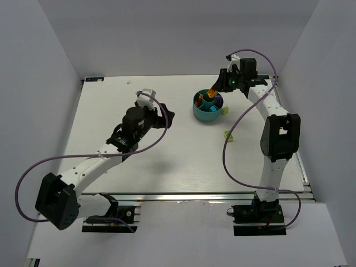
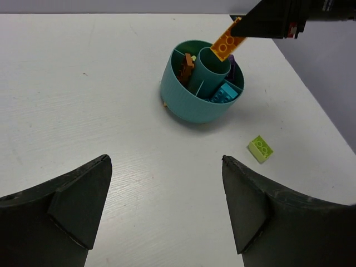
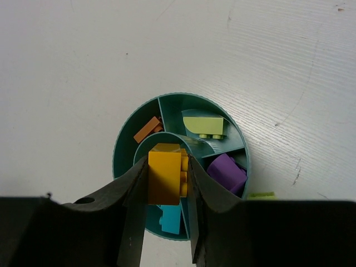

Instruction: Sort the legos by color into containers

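The right jaws are closed partway on a long yellow brick (image 3: 164, 177), gripping its two sides, and they hold it slanted over the middle of the bowl (image 3: 119, 150), its lower end above the central cup (image 2: 214, 69). The wedges in view hold other colours: an orange brick (image 3: 147, 129), a lime one (image 3: 203, 125), a purple one (image 3: 227, 172) and a cyan one (image 3: 169, 219). The cup therefore looks like the place for yellow; what it already holds cannot be seen. To drop the brick well, bring it down until its lower end is inside the cup's rim, and centre it there before parting the jaws. If let go high and tilted, so long a piece could tip over the wall into the orange or purple wedge. Open only enough to free it, then lift straight up so that the fingers do not catch the rim. The left jaws stand wide apart and empty over bare desk (image 1: 183, 161), well apart from the bowl, and should stay clear. A loose lime brick (image 2: 260, 148) lies on the desk near the bowl, unsorted.
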